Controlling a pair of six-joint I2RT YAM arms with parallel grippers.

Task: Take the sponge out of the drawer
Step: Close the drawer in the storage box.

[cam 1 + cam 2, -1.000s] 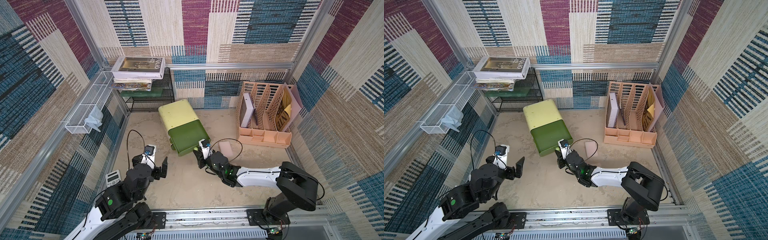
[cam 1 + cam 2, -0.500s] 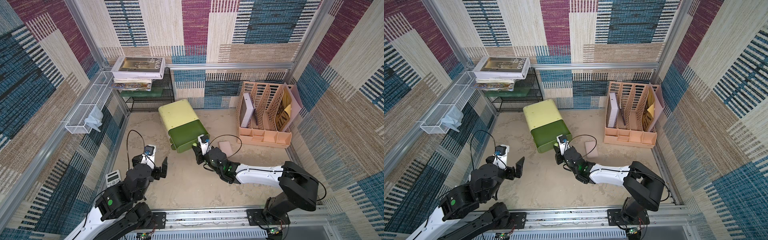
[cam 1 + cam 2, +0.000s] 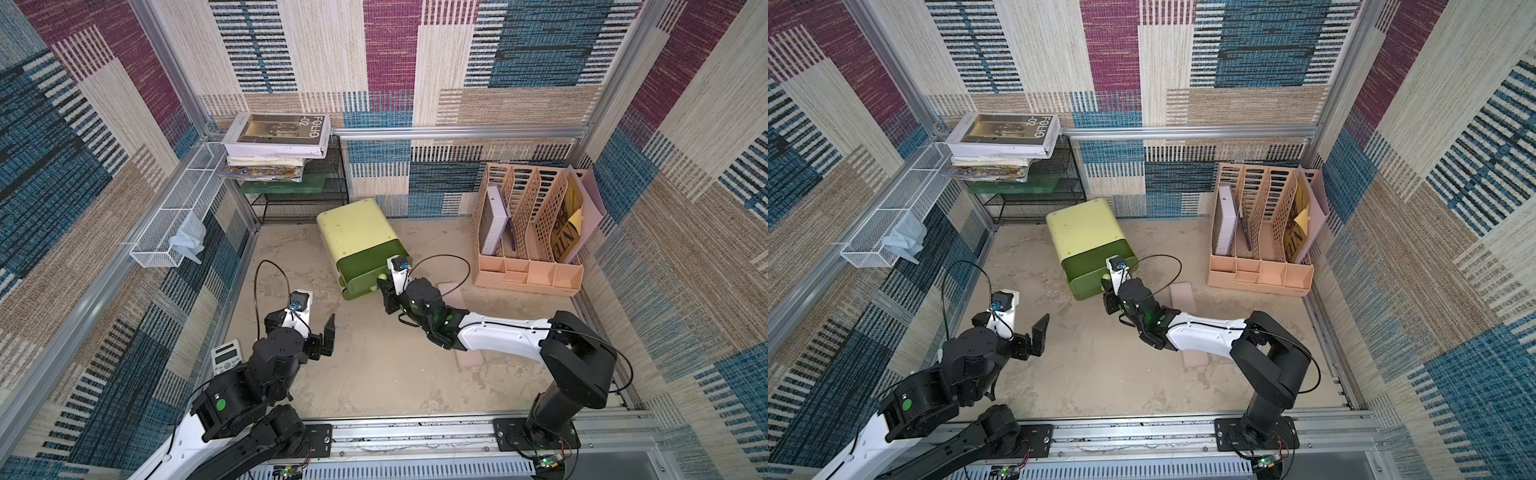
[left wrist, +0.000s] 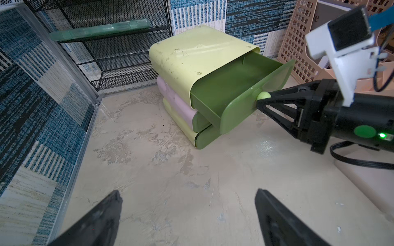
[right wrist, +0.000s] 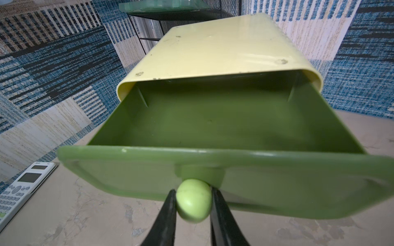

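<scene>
Lighting: bright, diffuse and even in all views. Shadows: soft and faint. Glare: pale sheen on the bench point(image 4: 270, 147). Wrist views bend straight lines near the frame edges. The close drawer knob point(image 5: 193, 200) renders slightly soft.

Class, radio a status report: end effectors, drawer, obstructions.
Left end effector open, holding nothing. Right end effector shut on the drawer knob. Top drawer part open, no sponge visible inside. Nothing blocking it.
</scene>
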